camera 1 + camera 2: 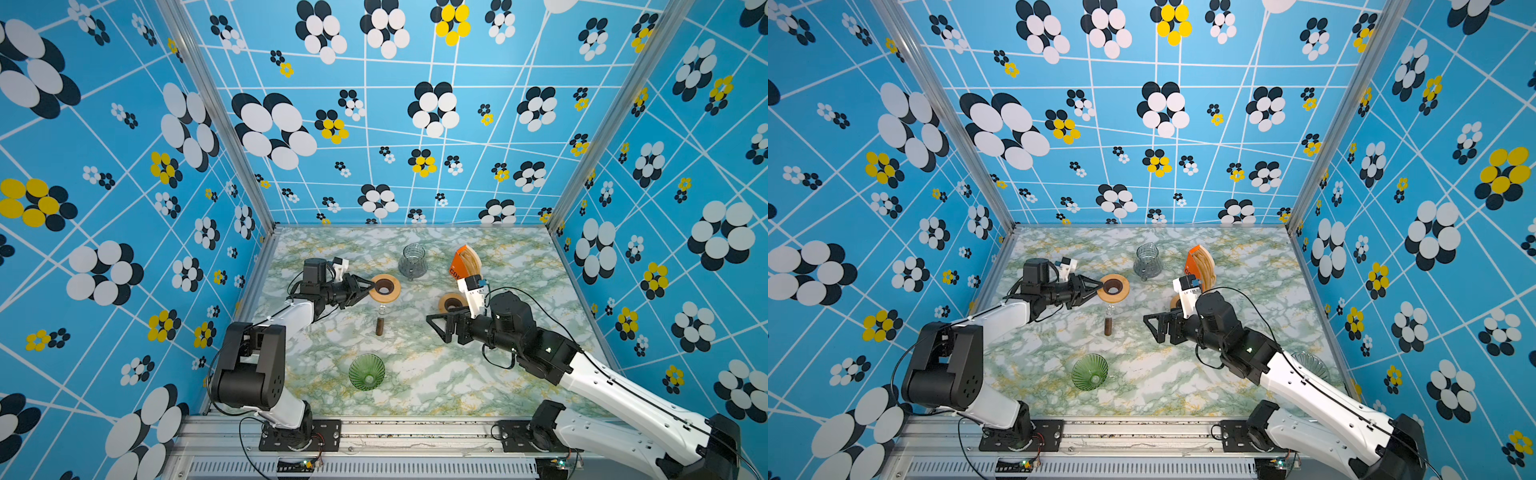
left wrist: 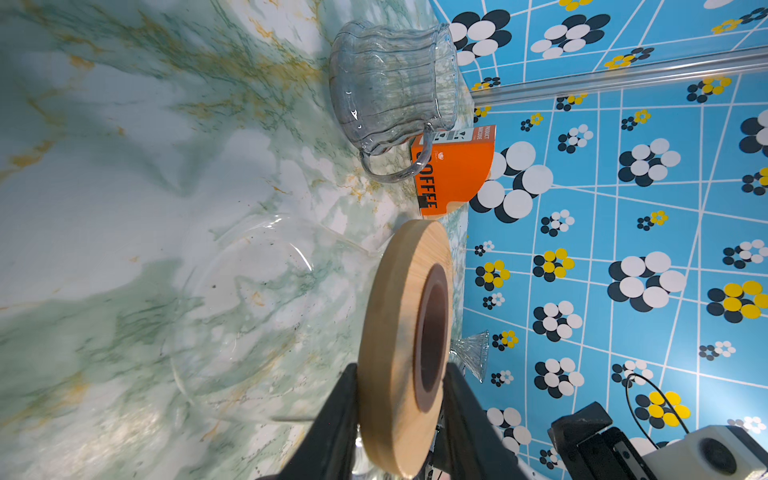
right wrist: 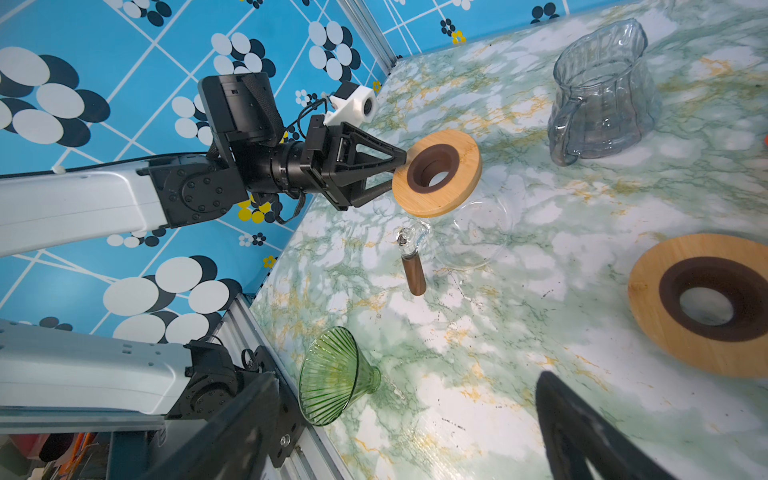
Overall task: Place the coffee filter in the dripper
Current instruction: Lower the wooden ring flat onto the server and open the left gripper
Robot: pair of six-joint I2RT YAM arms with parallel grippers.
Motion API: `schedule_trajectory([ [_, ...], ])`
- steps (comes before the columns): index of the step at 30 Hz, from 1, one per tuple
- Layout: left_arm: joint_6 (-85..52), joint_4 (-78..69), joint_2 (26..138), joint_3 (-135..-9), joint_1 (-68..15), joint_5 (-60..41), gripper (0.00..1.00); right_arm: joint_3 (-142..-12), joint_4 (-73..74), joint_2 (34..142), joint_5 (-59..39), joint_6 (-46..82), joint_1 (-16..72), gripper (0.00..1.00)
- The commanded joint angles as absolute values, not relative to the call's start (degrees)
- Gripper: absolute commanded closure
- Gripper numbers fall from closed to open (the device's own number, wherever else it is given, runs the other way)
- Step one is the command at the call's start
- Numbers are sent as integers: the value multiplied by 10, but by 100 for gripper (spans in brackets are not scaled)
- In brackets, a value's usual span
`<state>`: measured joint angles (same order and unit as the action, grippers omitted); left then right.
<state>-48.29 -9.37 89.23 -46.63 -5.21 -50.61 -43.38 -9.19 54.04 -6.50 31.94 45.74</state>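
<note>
Nearest the robot, at about 7 o'clock on the marble table (image 1: pixel 457 374), a green dripper (image 1: pixel 366 372) stands upright with nothing touching it. At about 4 o'clock, close to the right wall, a clear dripper (image 1: pixel 1310 365) shows partly behind the right arm in a top view.

Near the table's middle the right pincer (image 1: pixel 435 329) hangs above the marble with its jaws spread wide. Nothing sits between them and they touch nothing. Just beyond it, at 2 o'clock, a second wooden ring (image 1: pixel 451 302) lies flat on the table, partly hidden by the right wrist in both top views.

At about 10 o'clock the left pincer (image 1: pixel 371 289) reaches toward the middle, one jaw above and one below the rim of a wooden ring (image 1: pixel 385 287) with a dark inner collar. In the left wrist view the fingers (image 2: pixel 336 415) bracket the ring's edge closely. Whether they pinch it or merely stand against it cannot be told. The ring sits over the mouth of a clear carafe (image 3: pixel 478 237), whose brown handle (image 1: pixel 380 326) points toward 6 o'clock.

Farthest back, a grey glass pitcher (image 1: pixel 412 259) stands upright at 12 o'clock. At 1 o'clock stands the orange filter box (image 1: pixel 455 266) with the coffee filters (image 1: pixel 470 259) stacked inside it, well apart from both drippers and touched by neither pincer.
</note>
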Motion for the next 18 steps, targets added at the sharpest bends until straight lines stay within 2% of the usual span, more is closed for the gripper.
schedule_trajectory([
  [1, -436, -25, 866, -491, -46, -491, 64, -430, -96, 537, -59, 311, 461, 2],
  [18, -384, 80, 843, -515, -46, -462, 65, -438, -102, 539, -61, 307, 461, 2],
])
